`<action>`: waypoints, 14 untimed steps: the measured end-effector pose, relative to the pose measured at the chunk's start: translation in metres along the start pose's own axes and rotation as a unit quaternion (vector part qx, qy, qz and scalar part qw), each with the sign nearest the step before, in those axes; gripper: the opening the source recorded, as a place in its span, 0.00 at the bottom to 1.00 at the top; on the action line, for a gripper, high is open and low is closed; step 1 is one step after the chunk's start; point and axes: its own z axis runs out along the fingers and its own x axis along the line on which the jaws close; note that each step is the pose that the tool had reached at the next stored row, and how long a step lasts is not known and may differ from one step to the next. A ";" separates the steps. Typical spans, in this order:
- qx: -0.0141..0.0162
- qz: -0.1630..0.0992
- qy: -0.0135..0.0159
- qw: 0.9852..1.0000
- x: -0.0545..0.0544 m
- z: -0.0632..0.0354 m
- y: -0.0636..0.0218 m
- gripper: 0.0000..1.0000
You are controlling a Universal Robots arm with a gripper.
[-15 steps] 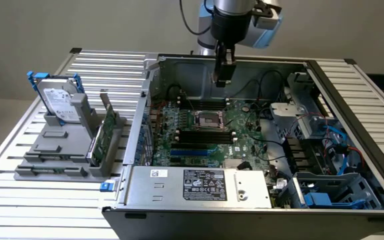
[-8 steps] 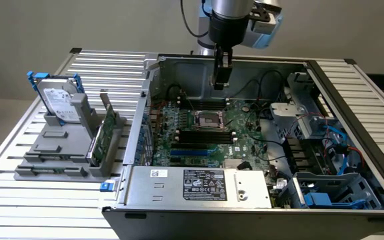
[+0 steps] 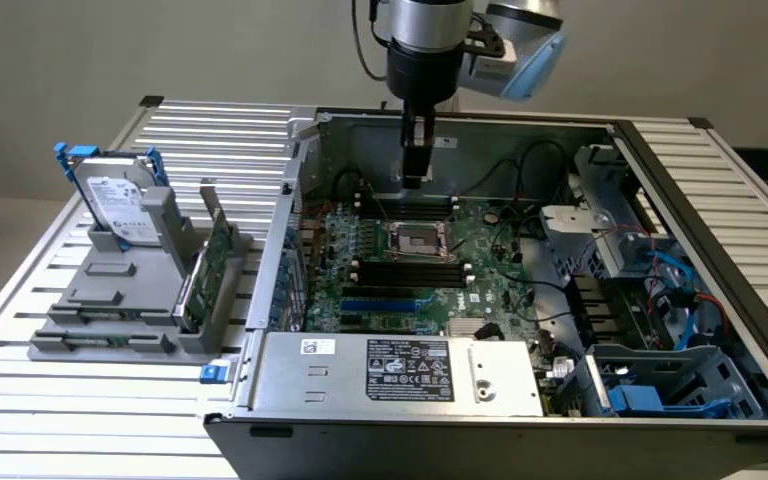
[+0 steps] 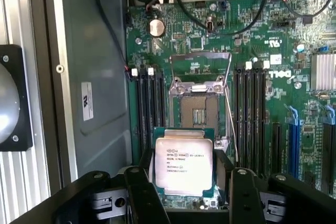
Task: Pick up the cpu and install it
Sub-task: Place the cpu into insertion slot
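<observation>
Gripping the cpu (image 4: 184,163) between its fingers (image 4: 140,192), the gripper (image 3: 415,165) hangs inside the computer case (image 3: 704,200) above the motherboard (image 4: 252,51), near the open socket (image 4: 198,111). Pickup looks done; the chip is not yet seated in the socket.

- What kind of place is this?
- A robot lab, I think, or a test workshop.
- How can you tell?
- A robot arm (image 3: 424,60) hangs over an open computer (image 3: 398,385), and you can see the board (image 3: 418,270) inside. Its fingers (image 4: 139,195) hold a cpu (image 4: 184,163).
- And the surface?
- The surface (image 3: 704,170) is bare metal slats, not a home desk. A gray stand (image 3: 124,310) holds parts upright: a drive (image 3: 120,208) and a green card (image 3: 211,265). The wall (image 3: 157,50) is plain.
</observation>
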 end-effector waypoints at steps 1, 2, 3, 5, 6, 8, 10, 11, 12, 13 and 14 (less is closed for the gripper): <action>-0.002 0.000 0.000 1.000 0.000 0.0016 -0.0009 0.55; -0.004 0.000 0.000 1.000 0.000 0.0029 -0.0011 0.55; -0.006 -0.001 0.000 1.000 0.000 0.0041 -0.0012 0.55; -0.011 -0.001 0.000 1.000 -0.001 0.0062 -0.0012 0.55; -0.013 -0.001 0.000 1.000 -0.001 0.0073 -0.0012 0.55; -0.016 -0.001 0.000 1.000 -0.001 0.0094 -0.0012 0.55; -0.017 -0.002 -0.001 1.000 -0.001 0.0114 -0.0012 0.55; -0.018 -0.002 -0.002 1.000 -0.001 0.0123 -0.0012 0.55; -0.018 -0.003 -0.003 1.000 -0.001 0.0135 -0.0013 0.55; -0.019 -0.003 -0.003 1.000 -0.001 0.0144 -0.0013 0.55; -0.019 -0.004 -0.003 1.000 -0.002 0.0153 -0.0013 0.55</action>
